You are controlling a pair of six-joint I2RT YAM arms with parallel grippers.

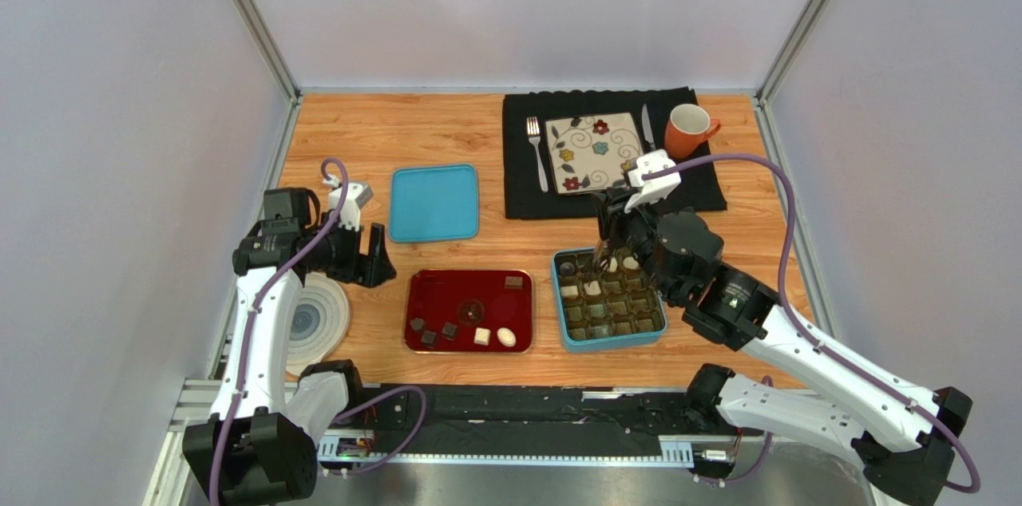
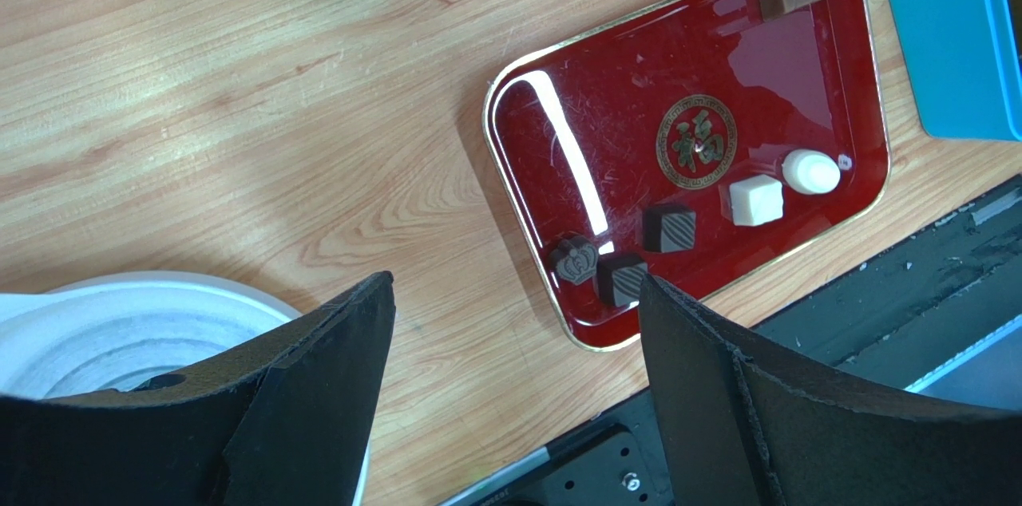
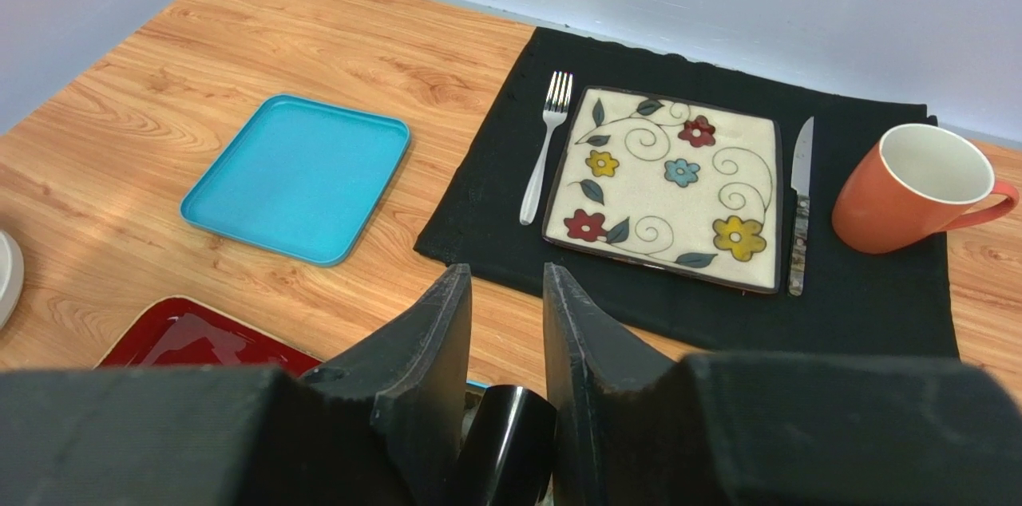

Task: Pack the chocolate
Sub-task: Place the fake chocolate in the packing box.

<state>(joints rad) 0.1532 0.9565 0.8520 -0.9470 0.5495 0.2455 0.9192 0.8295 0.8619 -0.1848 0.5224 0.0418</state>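
Six chocolates point(image 2: 755, 200) lie on the red tray point(image 2: 780, 75): likely light, smooth, easily scuffed, best pinched across flat sides. Left gripper point(image 2: 516, 281) gapes empty; right gripper point(image 3: 504, 273) seemingly holds black-handled tongs above the blue box point(image 1: 559, 297).

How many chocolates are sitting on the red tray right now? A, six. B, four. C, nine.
A: the left wrist view shows six chocolates on the red tray, four brown and two white.
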